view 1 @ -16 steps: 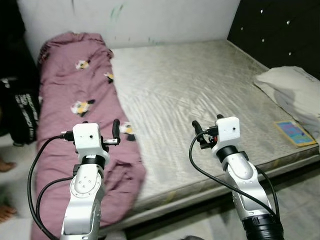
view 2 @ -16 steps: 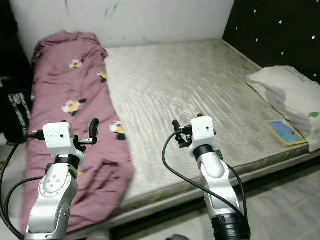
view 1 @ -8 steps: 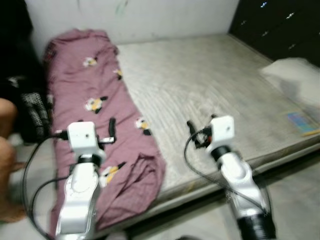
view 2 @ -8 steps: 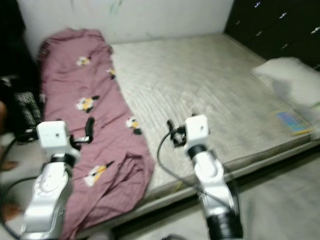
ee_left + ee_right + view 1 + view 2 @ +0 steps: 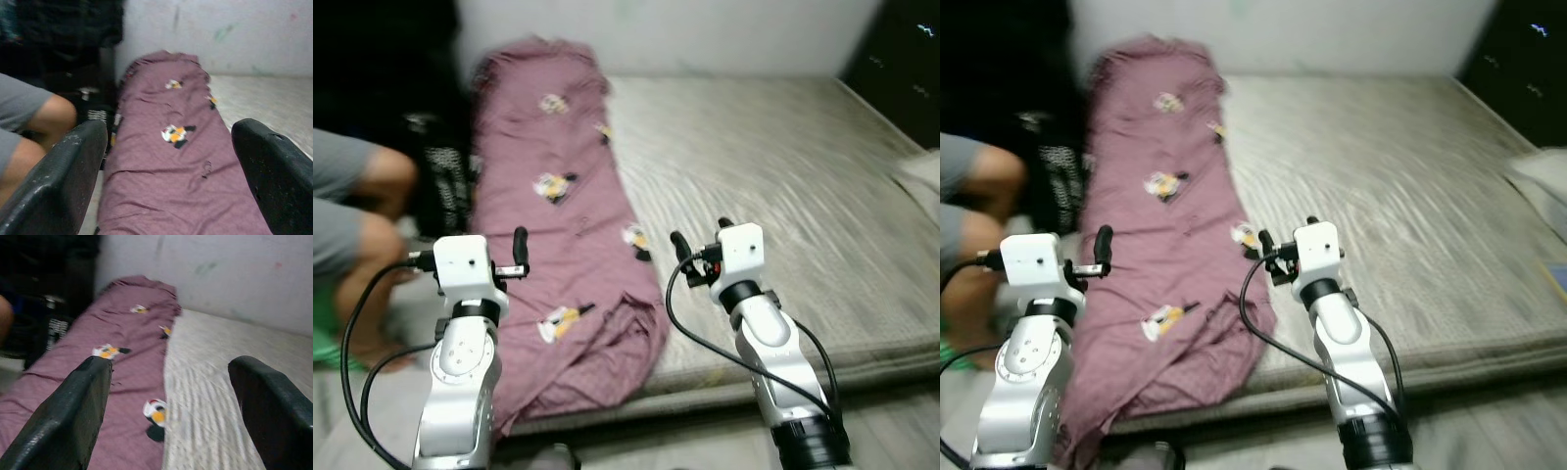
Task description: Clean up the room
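- A mauve blanket (image 5: 570,215) printed with small birds is lying lengthwise along the left side of the bed (image 5: 803,186), its near end bunching over the mattress edge.
- The left gripper (image 5: 517,257) is hovering above the blanket's near end, jaws spread wide and holding nothing.
- The right gripper (image 5: 697,255) is hanging just beside the blanket's right edge, jaws equally wide and empty.
- A person's bare knees (image 5: 374,201) are showing left of the bed.

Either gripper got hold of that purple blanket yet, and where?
No. The left gripper and right gripper are both open and empty, raised above the purple blanket without touching it.
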### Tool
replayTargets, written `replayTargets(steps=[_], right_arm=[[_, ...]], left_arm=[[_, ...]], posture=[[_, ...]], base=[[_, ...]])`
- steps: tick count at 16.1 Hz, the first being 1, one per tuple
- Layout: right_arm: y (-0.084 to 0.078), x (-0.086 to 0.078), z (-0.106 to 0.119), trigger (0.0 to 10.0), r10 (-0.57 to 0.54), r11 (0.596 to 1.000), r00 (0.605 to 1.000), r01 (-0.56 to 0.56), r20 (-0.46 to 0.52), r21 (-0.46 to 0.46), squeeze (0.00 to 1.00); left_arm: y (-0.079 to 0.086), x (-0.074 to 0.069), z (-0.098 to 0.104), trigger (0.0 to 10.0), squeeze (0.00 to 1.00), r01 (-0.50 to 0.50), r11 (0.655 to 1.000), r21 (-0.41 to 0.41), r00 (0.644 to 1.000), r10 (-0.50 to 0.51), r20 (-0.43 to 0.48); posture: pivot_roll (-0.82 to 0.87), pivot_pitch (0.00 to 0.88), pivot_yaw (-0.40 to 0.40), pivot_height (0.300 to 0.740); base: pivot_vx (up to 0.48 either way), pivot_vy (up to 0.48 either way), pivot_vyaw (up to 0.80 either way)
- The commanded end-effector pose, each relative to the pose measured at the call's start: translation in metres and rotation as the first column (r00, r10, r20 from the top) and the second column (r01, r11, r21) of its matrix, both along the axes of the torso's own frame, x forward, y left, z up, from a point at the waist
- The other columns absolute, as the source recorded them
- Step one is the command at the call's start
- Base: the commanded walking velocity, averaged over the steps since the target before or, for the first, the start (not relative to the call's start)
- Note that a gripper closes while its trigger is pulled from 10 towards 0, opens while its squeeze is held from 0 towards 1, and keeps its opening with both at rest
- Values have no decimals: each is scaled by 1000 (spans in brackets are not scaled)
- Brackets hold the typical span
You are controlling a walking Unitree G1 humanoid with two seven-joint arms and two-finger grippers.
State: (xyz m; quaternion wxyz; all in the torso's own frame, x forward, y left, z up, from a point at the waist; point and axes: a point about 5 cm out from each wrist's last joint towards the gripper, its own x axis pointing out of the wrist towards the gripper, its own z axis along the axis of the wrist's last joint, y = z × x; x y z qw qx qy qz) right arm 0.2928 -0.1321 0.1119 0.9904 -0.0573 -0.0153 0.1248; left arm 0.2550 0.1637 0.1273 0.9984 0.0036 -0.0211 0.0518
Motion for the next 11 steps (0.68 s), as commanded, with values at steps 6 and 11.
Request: replayTargets(steps=[6,11], right_arm=[[-2,1,1,10000,-14,1000,1000,14,0,3,0],[-5,3,-1,10000,-44,999,999,44,-21,24,0]], left_arm=[[-3,-1,-1,10000,0,7,1000,6,1000,-7,-6],[-2,0,-1,10000,0,7,1000,6,1000,-7,-10]], posture=[[37,0,-56,740],[37,1,-53,740]], base=[[0,0,505],[0,0,0]])
